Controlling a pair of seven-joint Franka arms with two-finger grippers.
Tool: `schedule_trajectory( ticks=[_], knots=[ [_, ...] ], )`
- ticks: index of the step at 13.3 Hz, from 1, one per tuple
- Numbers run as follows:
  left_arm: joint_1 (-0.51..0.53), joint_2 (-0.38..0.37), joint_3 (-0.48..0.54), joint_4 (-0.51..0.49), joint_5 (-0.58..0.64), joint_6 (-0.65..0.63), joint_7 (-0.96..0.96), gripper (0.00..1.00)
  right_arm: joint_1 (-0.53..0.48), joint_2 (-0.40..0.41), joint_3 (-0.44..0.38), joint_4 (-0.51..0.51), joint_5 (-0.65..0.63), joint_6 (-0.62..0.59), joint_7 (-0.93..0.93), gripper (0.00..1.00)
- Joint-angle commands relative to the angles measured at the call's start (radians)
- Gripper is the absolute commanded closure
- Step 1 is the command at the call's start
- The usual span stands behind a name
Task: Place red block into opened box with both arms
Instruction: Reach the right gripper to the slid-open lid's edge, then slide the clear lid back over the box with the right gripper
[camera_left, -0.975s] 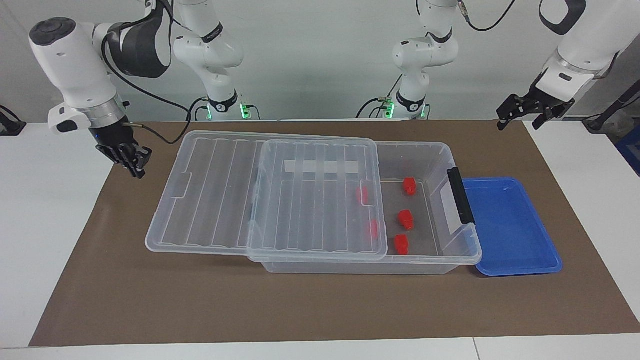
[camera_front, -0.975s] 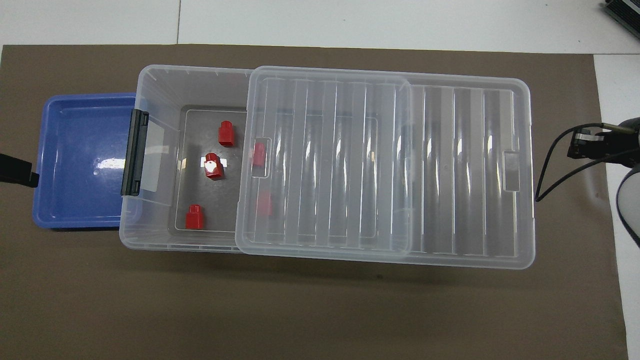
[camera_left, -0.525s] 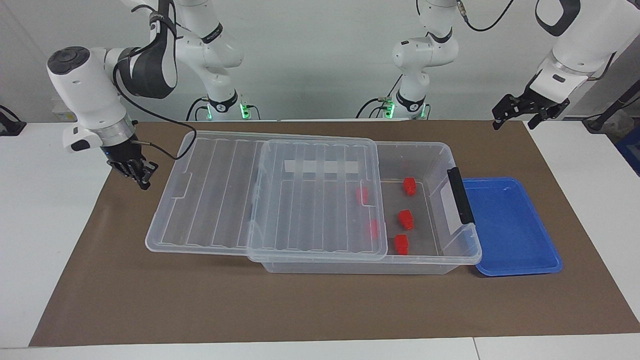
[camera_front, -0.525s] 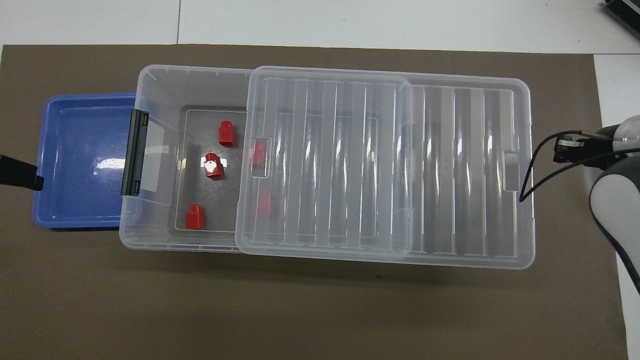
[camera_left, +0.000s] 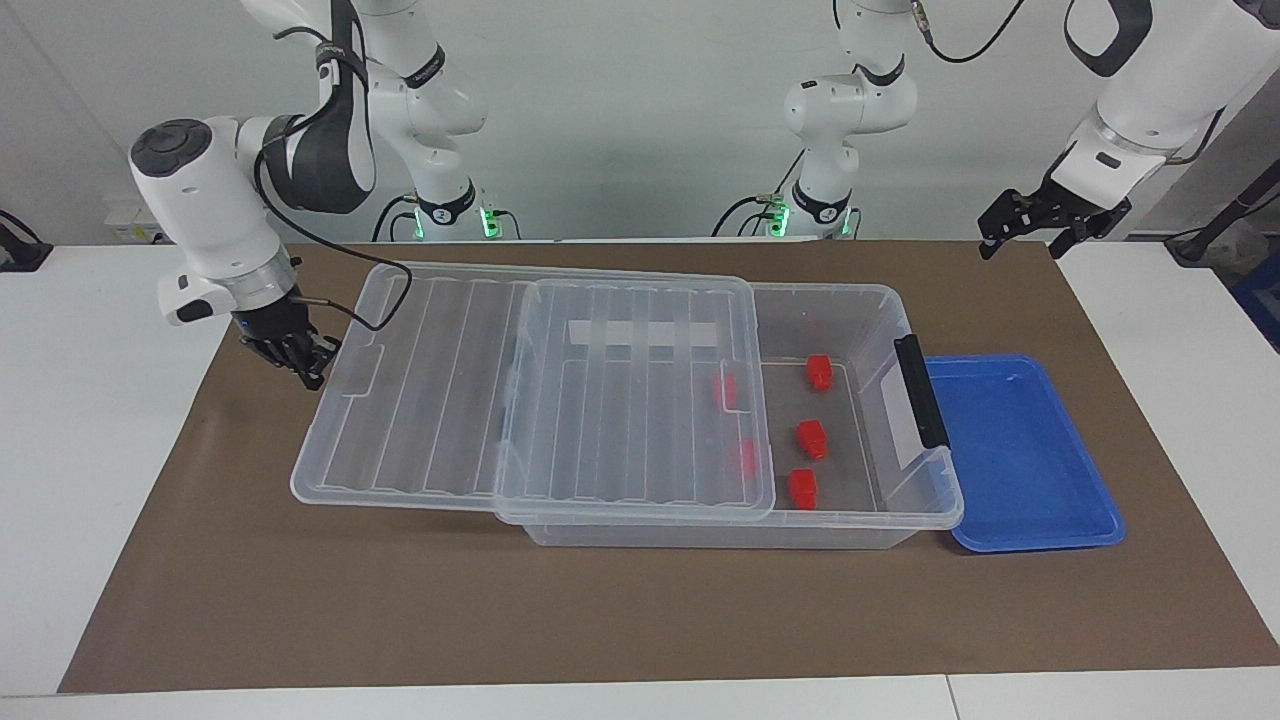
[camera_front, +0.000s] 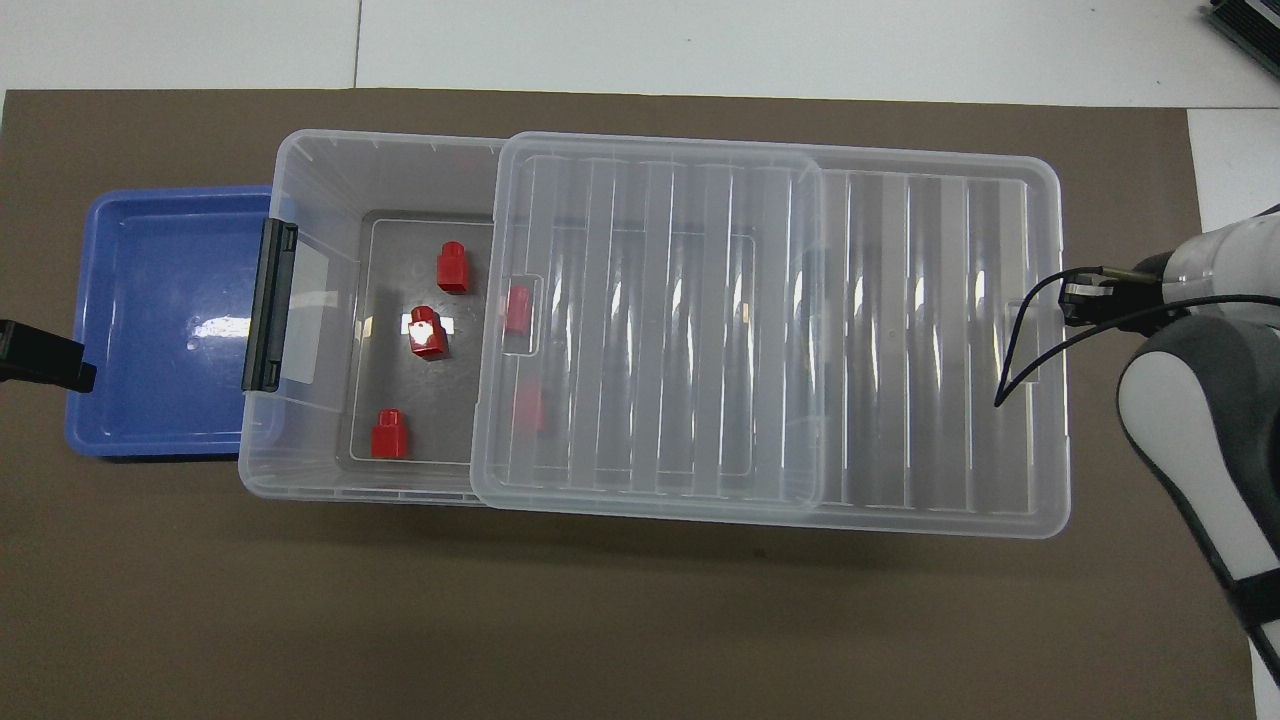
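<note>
The box (camera_left: 930, 500) is a clear bin in the middle of the brown mat. Its ribbed lid (camera_left: 420, 400) is slid toward the right arm's end, leaving the latch end uncovered. Three red blocks (camera_left: 818, 371) (camera_left: 811, 439) (camera_left: 802, 487) lie on the uncovered floor, also seen in the overhead view (camera_front: 452, 268) (camera_front: 427, 333) (camera_front: 388, 434). Two more (camera_left: 724, 390) (camera_left: 745, 457) show through the lid's edge. My right gripper (camera_left: 310, 374) is shut and low, right beside the lid's overhanging end; contact is unclear. My left gripper (camera_left: 1026, 243) hangs open and bare above the mat's corner.
A shallow blue tray (camera_left: 1020, 450) with nothing in it sits against the box's latch end, toward the left arm's end. The dark grey latch (camera_left: 920, 390) stands between them. Bare brown mat (camera_left: 600, 620) stretches away from the robots past the box.
My right gripper has come down and in toward the lid's overhanging end. The left gripper has barely moved. Box, lid and blocks have not moved.
</note>
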Motion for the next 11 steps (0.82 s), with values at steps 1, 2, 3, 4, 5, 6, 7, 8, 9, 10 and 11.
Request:
schedule_trajectory(
  ticks=[1, 2, 3, 4, 5, 6, 7, 8, 9, 10, 11],
  knots=[
    [-0.108, -0.035, 0.119, -0.040, 0.013, 0.011, 0.008, 0.00, 0.039, -0.001, 0.005, -0.014, 0.019, 0.024, 0.000, 1.00],
    [-0.126, -0.035, 0.141, -0.037, 0.011, 0.011, 0.010, 0.00, 0.063, -0.001, 0.005, -0.014, 0.019, 0.022, 0.000, 1.00],
    [-0.127, -0.035, 0.141, -0.037, 0.013, 0.011, 0.010, 0.00, 0.082, -0.001, 0.005, -0.014, 0.019, 0.022, 0.000, 1.00],
    [-0.124, -0.035, 0.141, -0.037, 0.013, 0.011, 0.011, 0.00, 0.108, -0.001, 0.005, -0.014, 0.019, 0.021, 0.000, 1.00],
    [-0.118, -0.035, 0.140, -0.036, 0.011, 0.011, 0.011, 0.00, 0.134, -0.001, 0.005, -0.014, 0.019, 0.017, 0.000, 1.00],
    [-0.114, -0.035, 0.140, -0.036, 0.013, 0.011, 0.014, 0.00, 0.161, -0.003, 0.005, -0.014, 0.021, 0.017, 0.000, 1.00],
    [-0.114, -0.035, 0.140, -0.037, 0.013, 0.011, 0.014, 0.00, 0.187, -0.001, 0.005, -0.014, 0.019, 0.019, 0.000, 1.00],
    [-0.113, -0.035, 0.140, -0.037, 0.013, 0.011, 0.014, 0.00, 0.206, -0.001, 0.005, -0.014, 0.019, 0.021, 0.000, 1.00],
    [-0.113, -0.035, 0.140, -0.037, 0.013, 0.011, 0.014, 0.00, 0.229, -0.001, 0.005, -0.014, 0.021, 0.022, 0.000, 1.00],
    [-0.113, -0.035, 0.140, -0.037, 0.013, 0.012, 0.014, 0.00, 0.244, -0.001, 0.005, -0.014, 0.021, 0.022, 0.001, 1.00],
    [-0.113, -0.035, 0.140, -0.037, 0.013, 0.022, 0.013, 0.00, 0.267, -0.003, 0.005, -0.015, 0.021, 0.021, 0.000, 1.00]
  ],
)
